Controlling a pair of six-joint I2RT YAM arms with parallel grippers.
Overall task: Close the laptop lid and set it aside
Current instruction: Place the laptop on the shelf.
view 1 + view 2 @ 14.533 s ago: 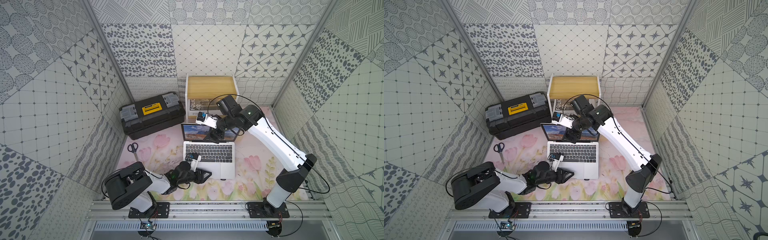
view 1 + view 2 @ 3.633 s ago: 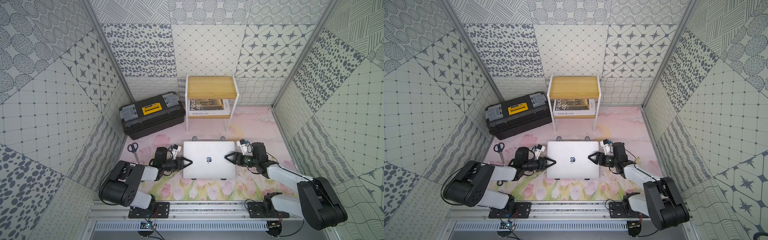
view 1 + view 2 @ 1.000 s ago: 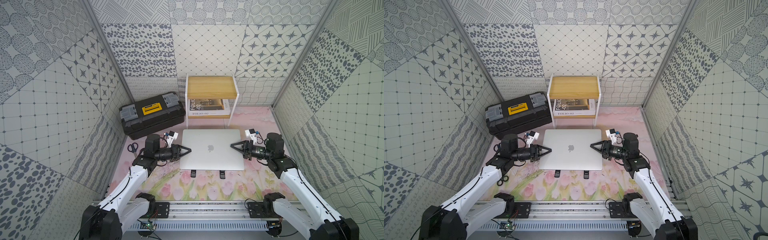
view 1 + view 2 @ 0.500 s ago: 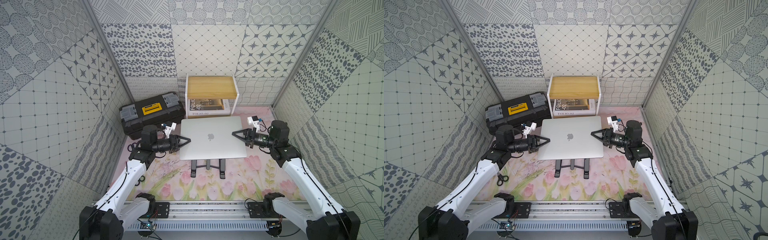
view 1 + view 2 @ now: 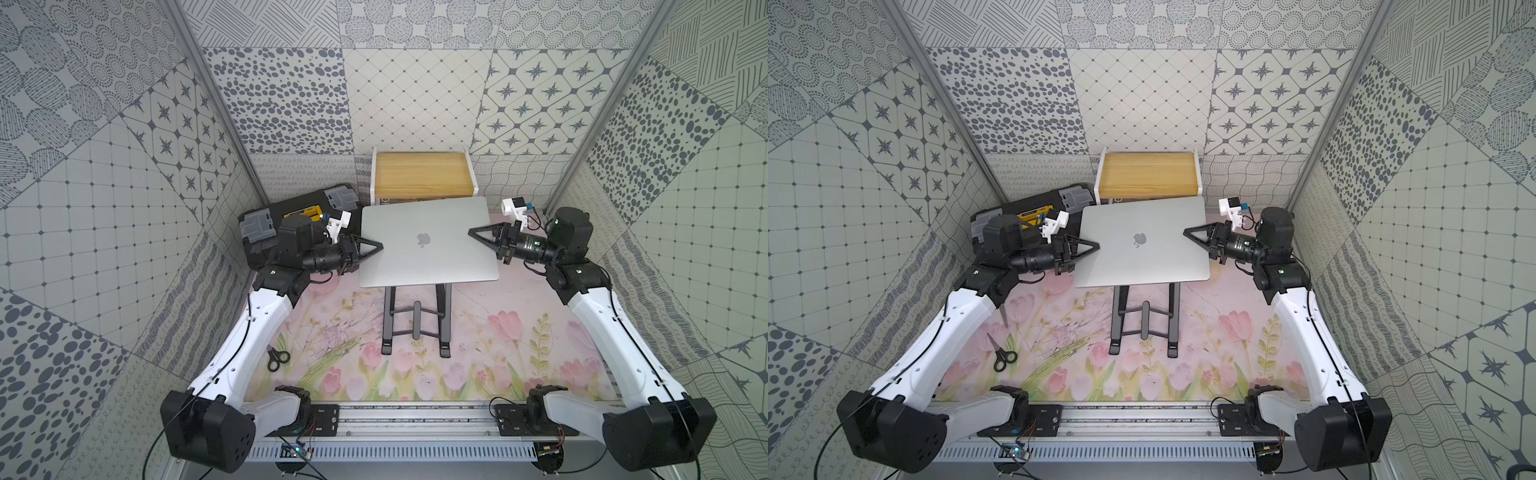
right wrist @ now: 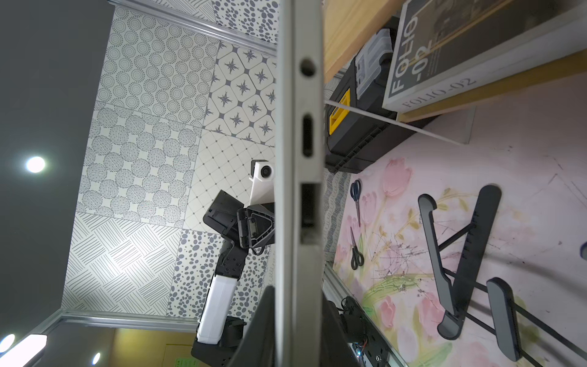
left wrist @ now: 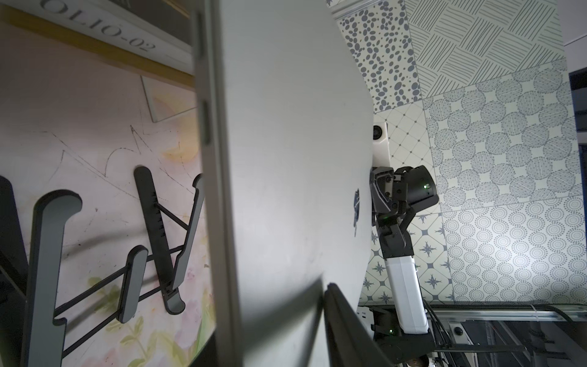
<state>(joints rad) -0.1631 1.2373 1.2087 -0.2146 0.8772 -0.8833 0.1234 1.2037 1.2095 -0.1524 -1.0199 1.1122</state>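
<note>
Your thin silver-grey metal laptop (image 5: 428, 245) hangs level in mid-air above the dark folding stand (image 5: 415, 320). Its silver laptop lid (image 5: 1142, 245) is already shut, apple logo upward.

The right gripper (image 5: 471, 232) is clamped on the laptop's right edge, its fingers (image 6: 257, 327) on either side of the ports. The left gripper (image 5: 376, 246) meets the left edge with one finger (image 7: 343, 317) over the lid. Its partner is hidden, so you cannot tell whether that pincer bites.

A hold at each side likely serves to carry so wide and thin a slab flat, clear of the stand's arms. Closing looks done; setting aside is not, and the pink floral mat (image 5: 498, 332) beside the stand offers room.

Behind, a black plastic toolbox (image 5: 291, 205) with a yellow label sits with its lid down, contents unseen. A white-framed shelf (image 5: 424, 176) with a wooden top shelters a grey book (image 6: 460, 54) marked FOLIO-02. Black-handled scissors (image 5: 277, 359) lie on the mat near your left arm.
</note>
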